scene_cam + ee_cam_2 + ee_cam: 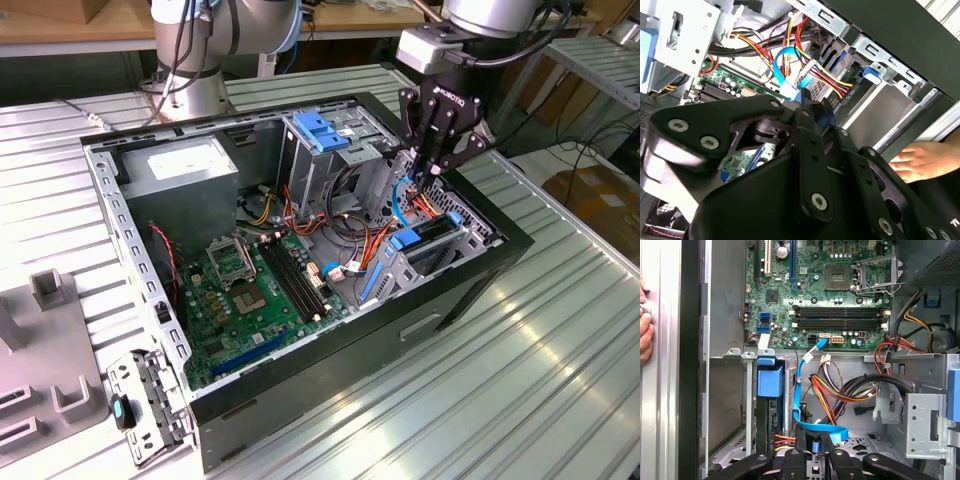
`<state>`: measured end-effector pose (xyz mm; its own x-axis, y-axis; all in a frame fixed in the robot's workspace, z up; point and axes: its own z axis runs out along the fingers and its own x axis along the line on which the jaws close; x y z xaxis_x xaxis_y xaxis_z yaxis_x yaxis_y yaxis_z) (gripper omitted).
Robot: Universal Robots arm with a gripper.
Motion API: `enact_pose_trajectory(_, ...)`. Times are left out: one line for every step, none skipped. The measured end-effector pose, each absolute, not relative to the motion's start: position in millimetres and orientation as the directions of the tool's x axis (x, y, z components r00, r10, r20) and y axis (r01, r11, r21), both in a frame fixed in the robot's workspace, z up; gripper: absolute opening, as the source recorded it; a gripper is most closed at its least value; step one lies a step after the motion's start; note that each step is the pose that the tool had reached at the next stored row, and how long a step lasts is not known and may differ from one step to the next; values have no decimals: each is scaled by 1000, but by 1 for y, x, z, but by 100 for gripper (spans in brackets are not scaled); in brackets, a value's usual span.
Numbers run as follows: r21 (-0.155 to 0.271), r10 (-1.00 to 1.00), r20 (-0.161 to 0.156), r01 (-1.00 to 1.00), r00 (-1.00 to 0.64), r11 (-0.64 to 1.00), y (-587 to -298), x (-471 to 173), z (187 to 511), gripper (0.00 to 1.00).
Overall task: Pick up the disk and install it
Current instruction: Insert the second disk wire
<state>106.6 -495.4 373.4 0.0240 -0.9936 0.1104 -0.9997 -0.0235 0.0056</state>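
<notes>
Matte-black and angular, my gripper has its fingers partly closed at the blue flat cable in the second wrist view. First wrist view: the disk – blue-railed – sits edge-on in its metal bay. Exterior view: my wrist points steeply down into the case.

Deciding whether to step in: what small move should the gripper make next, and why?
Probably a short straight lift: the gripper hangs close by the blue cable, the disk already sits in its bay, and a hand is beyond the case edge.

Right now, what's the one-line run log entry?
gripper: at blue cable inside computer case | disk: in drive bay, not held | person's hand: beside case
</notes>
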Motion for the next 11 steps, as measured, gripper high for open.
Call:
enact_pose_trajectory(6, -993, 115, -1000, 24, -24, -495, 107, 373, 18)
enact_pose_trajectory(6, -992, 120, -1000, 24, -23, -495, 107, 373, 16)
enact_pose_trajectory(6, -992, 125, -1000, 24, -23, -495, 107, 373, 16)
enact_pose_trajectory(6, -991, 128, -1000, 24, -23, -495, 107, 372, 16)
enact_pose_trajectory(6, -991, 130, -1000, 24, -23, -495, 107, 372, 16)
enact_pose_trajectory(6, -991, 132, -1000, 24, -23, -495, 107, 372, 16)
enact_pose_trajectory(6, -991, 134, -1000, 24, -23, -495, 107, 371, 16)
enact_pose_trajectory(6, -991, 135, -1000, 24, -23, -495, 107, 371, 16)
enact_pose_trajectory(5, -991, 135, -1000, 24, -23, -495, 107, 370, 16)
enact_pose_trajectory(4, -991, 135, -1000, 24, -23, -495, 107, 370, 16)
enact_pose_trajectory(3, -991, 135, -1000, 24, -23, -496, 107, 369, 16)
